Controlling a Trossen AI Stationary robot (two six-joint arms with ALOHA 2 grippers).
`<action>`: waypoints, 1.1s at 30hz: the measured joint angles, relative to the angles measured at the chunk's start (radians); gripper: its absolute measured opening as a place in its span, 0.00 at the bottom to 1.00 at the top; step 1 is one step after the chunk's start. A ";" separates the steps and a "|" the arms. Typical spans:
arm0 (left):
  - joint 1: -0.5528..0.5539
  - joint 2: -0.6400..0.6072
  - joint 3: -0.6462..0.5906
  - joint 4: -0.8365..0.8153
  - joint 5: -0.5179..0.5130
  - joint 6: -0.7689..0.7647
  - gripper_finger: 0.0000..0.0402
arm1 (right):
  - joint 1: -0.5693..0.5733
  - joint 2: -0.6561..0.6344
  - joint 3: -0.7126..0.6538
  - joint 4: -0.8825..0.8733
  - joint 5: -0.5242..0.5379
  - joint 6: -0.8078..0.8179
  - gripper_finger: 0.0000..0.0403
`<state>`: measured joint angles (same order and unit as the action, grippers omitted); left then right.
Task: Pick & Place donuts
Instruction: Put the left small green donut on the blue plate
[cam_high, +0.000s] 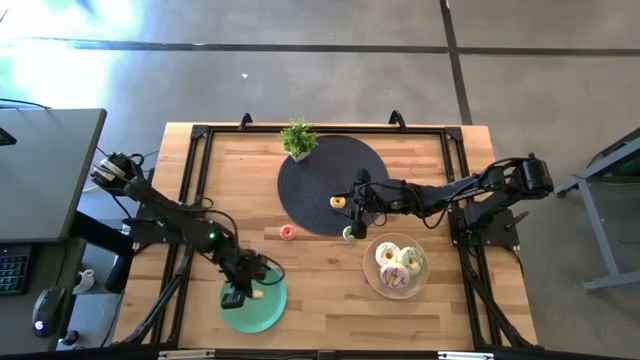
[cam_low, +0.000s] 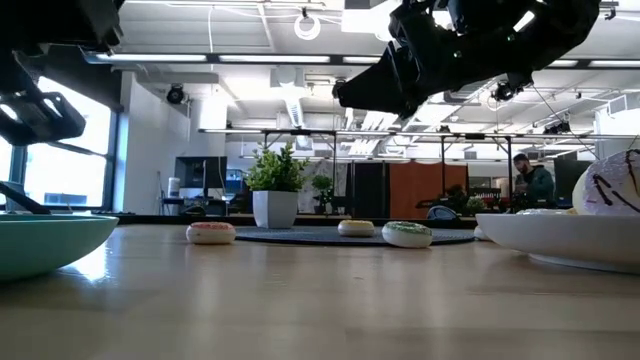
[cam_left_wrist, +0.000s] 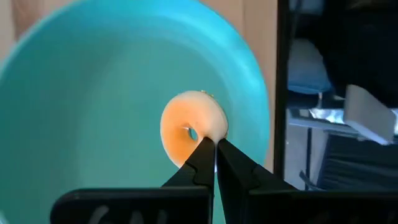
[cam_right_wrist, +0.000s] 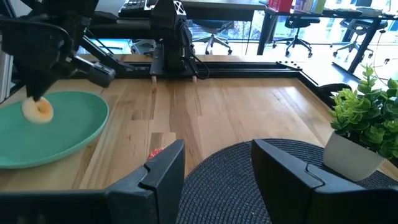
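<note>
standing by the table, i can't quite tell in the high view where the left gripper (cam_high: 240, 291) ends, since it blurs into the green plate (cam_high: 268, 311) at the near left. the left wrist view settles it: its fingers are pinched tight on the rim of an orange donut (cam_left_wrist: 191, 127), held over the plate; whether the donut touches the plate i cannot tell.

the right gripper (cam_high: 357, 205) hangs over the dark round mat (cam_high: 310, 170) at the far middle, fingers partly open with nothing between them. it partly covers a green mini donut (cam_high: 349, 234) at the mat's near edge.

counting donuts: one orange in the grip, one yellow mini (cam_high: 338, 202) on the mat, one pink mini (cam_high: 288, 232) on the bare wood just off the mat, the green one, and three larger ones (cam_high: 398, 267) crowded on the white plate (cam_high: 372, 278) at the near right. that makes seven.

one small potted plant (cam_high: 298, 139) stands on the mat's far edge. one person (cam_low: 535, 183) shows far back in the room. no writing is legible.
</note>
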<state>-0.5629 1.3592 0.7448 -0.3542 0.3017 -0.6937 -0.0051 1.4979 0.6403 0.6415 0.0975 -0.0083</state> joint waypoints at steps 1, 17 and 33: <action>0.000 0.008 0.000 0.007 -0.009 -0.003 0.00 | 0.000 0.000 0.000 0.000 0.000 0.000 0.45; 0.090 0.077 0.000 0.008 0.077 -0.060 0.07 | 0.000 0.000 0.000 0.006 0.000 0.000 0.45; 0.290 0.076 0.001 -0.241 0.008 0.138 0.19 | 0.000 0.000 0.000 0.006 -0.048 0.000 0.45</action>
<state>-0.2731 1.4353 0.7456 -0.5955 0.3093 -0.5555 -0.0051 1.4979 0.6403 0.6479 0.0490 -0.0082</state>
